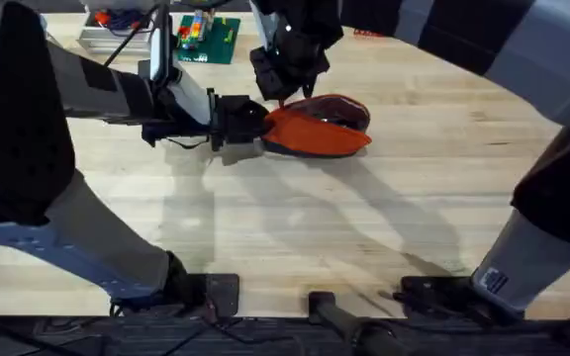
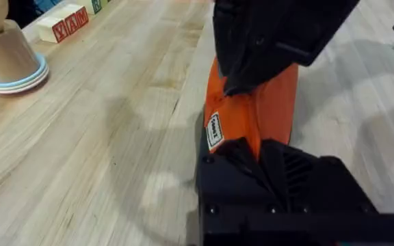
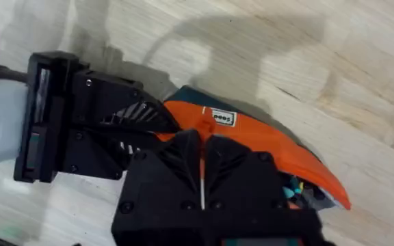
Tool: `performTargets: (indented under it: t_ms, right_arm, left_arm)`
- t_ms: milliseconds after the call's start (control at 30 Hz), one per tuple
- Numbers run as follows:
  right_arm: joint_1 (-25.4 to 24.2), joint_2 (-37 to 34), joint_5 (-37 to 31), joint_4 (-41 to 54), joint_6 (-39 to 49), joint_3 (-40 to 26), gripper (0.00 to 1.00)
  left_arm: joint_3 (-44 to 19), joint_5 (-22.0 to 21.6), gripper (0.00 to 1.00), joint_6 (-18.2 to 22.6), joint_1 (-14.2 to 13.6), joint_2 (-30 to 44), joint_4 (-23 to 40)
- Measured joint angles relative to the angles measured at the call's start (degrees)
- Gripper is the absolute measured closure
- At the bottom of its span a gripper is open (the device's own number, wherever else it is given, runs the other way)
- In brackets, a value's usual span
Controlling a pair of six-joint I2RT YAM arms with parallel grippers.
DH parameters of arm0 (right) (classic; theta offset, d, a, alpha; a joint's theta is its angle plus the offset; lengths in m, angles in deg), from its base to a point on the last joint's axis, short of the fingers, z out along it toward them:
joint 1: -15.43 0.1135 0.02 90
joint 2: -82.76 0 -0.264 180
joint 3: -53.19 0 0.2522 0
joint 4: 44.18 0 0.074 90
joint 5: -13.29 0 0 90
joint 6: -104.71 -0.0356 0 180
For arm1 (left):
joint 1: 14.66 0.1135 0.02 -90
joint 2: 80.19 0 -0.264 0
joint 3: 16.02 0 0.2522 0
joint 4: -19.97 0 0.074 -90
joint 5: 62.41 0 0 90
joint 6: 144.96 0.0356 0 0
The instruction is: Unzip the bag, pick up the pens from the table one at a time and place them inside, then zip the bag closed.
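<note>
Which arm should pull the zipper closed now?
Probably the right: its end effector sits shut on top of the bag, at the zipper line, while the left end effector clamps the bag's end, anchoring it.

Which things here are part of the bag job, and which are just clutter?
Job:
- bag, partly open
- left gripper, clamped on the bag's end
- right gripper, at its zipper
- table

Clutter:
- green baseplate with bricks
- lettered blocks
- wooden cup on plates
</note>
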Motion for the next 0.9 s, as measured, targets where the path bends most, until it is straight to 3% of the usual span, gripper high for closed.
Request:
performTargets:
  t_ms: [500, 900]
  right_arm:
    - [-0.3, 0.0, 0.0, 1.7, 0.0, -0.2, 0.970]
    - [-5.3, 0.0, 3.2, 2.8, 0.0, -0.2, 0.970]
  left_arm:
    - [0.0, 0.0, 0.959, 0.0, 0.0, 0.0, 0.0]
    - [0.0, 0.0, 0.959, 0.0, -0.1, 0.0, -0.4]
